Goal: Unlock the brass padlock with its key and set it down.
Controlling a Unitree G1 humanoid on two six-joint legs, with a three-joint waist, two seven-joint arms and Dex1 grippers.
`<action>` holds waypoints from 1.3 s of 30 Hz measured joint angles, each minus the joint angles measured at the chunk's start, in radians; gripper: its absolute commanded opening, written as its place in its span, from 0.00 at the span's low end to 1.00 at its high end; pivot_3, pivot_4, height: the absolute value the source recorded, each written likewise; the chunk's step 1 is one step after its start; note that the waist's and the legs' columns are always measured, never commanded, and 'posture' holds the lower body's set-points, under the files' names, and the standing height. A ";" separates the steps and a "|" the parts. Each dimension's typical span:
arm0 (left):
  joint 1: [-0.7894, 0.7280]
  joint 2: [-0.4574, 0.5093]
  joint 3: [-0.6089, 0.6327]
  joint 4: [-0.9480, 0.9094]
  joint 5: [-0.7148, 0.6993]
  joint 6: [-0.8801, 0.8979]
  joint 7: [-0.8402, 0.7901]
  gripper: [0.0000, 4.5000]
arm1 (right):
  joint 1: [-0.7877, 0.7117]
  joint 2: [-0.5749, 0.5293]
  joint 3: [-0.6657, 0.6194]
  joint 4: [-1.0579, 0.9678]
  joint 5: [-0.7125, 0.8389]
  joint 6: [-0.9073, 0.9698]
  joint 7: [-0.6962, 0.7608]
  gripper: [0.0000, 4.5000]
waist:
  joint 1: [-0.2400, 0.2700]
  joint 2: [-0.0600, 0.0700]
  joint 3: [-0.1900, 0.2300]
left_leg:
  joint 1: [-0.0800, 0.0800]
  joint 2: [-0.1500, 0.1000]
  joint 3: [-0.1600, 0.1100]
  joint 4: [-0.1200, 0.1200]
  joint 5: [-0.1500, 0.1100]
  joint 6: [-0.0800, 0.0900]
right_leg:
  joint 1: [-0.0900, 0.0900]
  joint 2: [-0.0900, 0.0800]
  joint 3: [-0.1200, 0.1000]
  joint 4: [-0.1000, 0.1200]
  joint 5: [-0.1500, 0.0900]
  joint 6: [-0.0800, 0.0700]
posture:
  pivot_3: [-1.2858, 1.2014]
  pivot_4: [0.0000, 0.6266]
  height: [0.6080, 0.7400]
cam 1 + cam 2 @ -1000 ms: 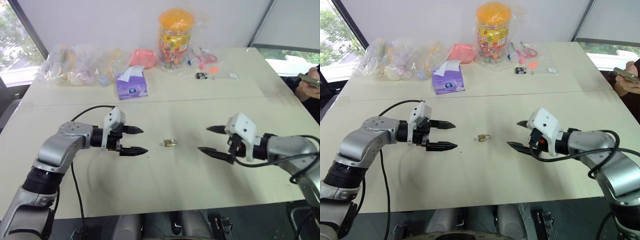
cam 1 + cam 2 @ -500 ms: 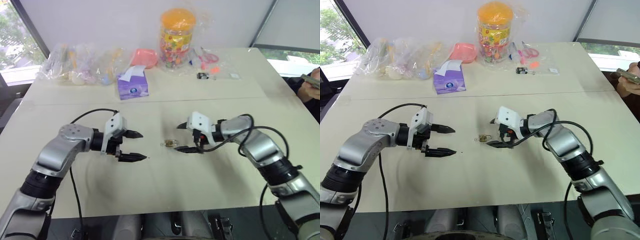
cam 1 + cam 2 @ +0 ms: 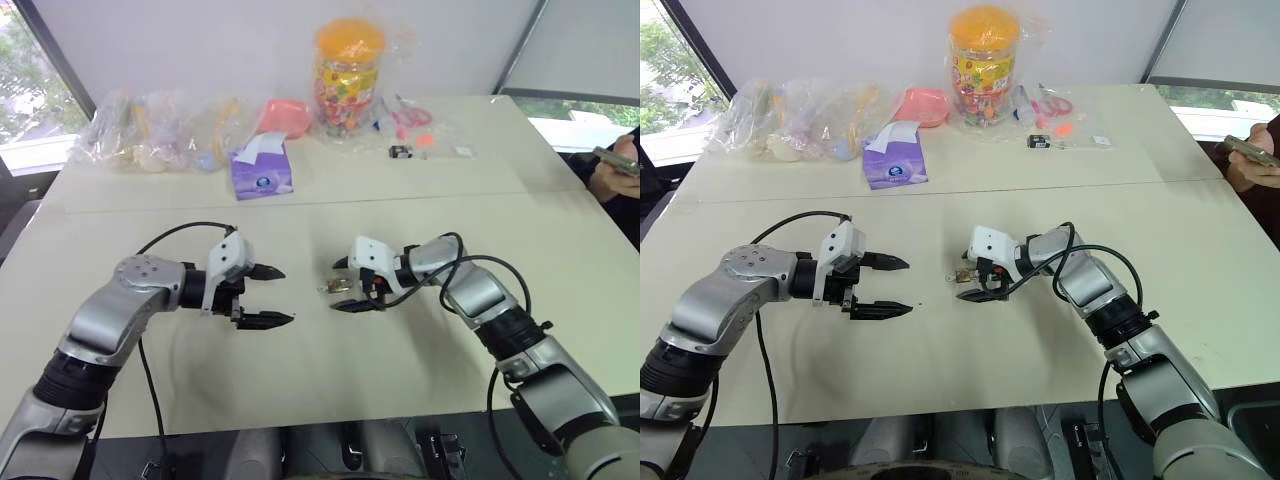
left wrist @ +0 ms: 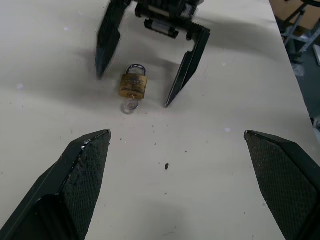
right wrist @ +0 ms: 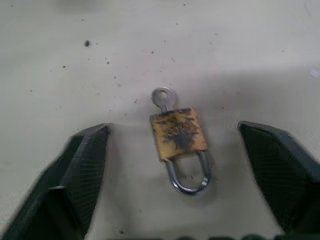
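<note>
a: where does the brass padlock (image 5: 178, 134) lie?
b: flat on the pale table (image 3: 330, 380), near its middle. the key (image 5: 163, 98) sticks out of the end opposite the silvery shackle.

a: and the right gripper (image 3: 962, 283)?
b: its two black fingers straddle the padlock, one on each side, both apart from it. it stands part open and holds nothing.

a: the left gripper (image 3: 274, 296)?
b: well to the left of the padlock, fingers spread wide, empty, pointing toward it.

a: anything standing between them?
b: only bare table with a few dark specks.

a: what sits farther back?
b: a purple tissue box (image 3: 262, 173), clear bags of small items (image 3: 165, 135) on the left, a pink dish (image 3: 286, 112), a tall candy jar with an orange lid (image 3: 349, 76), scissors with pink handles (image 3: 409, 115) and a small black-and-silver item (image 3: 402, 152). a person's hand with a phone (image 3: 620, 165) shows at the right edge.

a: any writing?
b: the tissue box bears a round mark, too small to read.
</note>
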 measured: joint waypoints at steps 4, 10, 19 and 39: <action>0.001 0.000 0.000 0.000 0.000 0.003 0.002 1.00 | 0.001 0.017 0.005 -0.002 -0.015 -0.006 0.007 0.16 | 0.001 0.000 0.000 | 0.001 0.000 0.000 0.000 0.000 0.000 | 0.000 0.000 0.000 0.001 0.000 0.000 | 0.52 0.24 0.98; -0.025 -0.026 0.010 0.039 -0.050 0.053 0.001 1.00 | 0.045 0.014 -0.004 -0.061 -0.083 -0.074 -0.088 0.16 | 0.002 0.000 0.000 | 0.001 0.000 0.000 0.001 0.000 0.000 | 0.000 0.000 0.000 0.001 0.000 0.000 | 0.52 0.24 0.98; -0.223 -0.119 0.056 0.196 -0.155 0.188 0.007 1.00 | 0.094 -0.105 -0.132 -0.212 -0.361 -0.441 -0.480 0.16 | -0.001 0.000 0.000 | -0.004 -0.003 0.001 0.002 0.001 -0.002 | -0.002 -0.002 0.001 0.000 0.000 0.001 | 0.52 0.24 0.98; -0.387 -0.191 0.119 0.302 -0.279 0.331 0.003 0.45 | 0.160 -0.110 -0.176 -0.408 -0.447 -0.721 -0.553 0.16 | 0.002 -0.001 0.001 | -0.004 -0.002 0.000 0.002 0.001 -0.002 | -0.002 0.000 0.001 0.001 0.000 0.000 | 0.52 0.24 0.98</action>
